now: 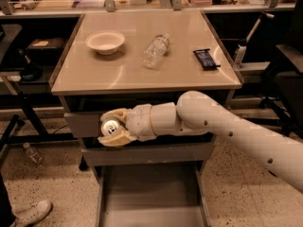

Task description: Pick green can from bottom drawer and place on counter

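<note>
The pick looks done and the carry is the step in hand: the gripper is clamped on the green can, one tan finger above it and one below. It holds the can in the air in front of the upper drawer fronts, just under the front edge of the counter towards its front left corner, well above the open bottom drawer. The next move probably calls for raising the can clear of that front edge and setting it upright on bare surface, which the front left part offers. The white bowl sits near the back left corner, the water bottle lies mid-back and a dark packet is by the right edge. Only the can's silver top faces the camera; its green side is mostly hidden by the fingers. The drawer's front is cut off below.
</note>
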{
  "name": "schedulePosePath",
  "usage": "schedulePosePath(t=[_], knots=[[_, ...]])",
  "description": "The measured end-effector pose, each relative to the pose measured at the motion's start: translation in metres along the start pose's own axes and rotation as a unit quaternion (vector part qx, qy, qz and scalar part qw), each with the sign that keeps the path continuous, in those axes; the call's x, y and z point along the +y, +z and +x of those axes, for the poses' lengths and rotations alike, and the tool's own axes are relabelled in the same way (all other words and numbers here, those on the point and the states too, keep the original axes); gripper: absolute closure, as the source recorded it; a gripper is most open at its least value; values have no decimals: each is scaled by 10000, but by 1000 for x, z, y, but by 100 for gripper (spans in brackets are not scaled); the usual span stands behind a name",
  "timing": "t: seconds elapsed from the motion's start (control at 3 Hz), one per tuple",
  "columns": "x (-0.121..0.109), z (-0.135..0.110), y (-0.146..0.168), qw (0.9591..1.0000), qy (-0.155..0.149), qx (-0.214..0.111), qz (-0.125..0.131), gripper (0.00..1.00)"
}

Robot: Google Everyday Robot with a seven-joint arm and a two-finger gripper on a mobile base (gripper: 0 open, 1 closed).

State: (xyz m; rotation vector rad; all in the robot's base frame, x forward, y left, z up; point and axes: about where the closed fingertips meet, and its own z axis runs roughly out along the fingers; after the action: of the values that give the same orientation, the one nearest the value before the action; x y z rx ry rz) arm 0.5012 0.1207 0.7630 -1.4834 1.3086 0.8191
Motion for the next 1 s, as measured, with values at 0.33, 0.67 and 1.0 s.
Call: schedulePosePath(t=[0.33, 0.67, 1.0], knots=[[-12, -40, -5, 9990, -422, 120, 20, 100], [-13, -43, -6, 9989, -448, 129, 31, 100], [-22, -73, -12, 9974, -699, 113, 110, 100]])
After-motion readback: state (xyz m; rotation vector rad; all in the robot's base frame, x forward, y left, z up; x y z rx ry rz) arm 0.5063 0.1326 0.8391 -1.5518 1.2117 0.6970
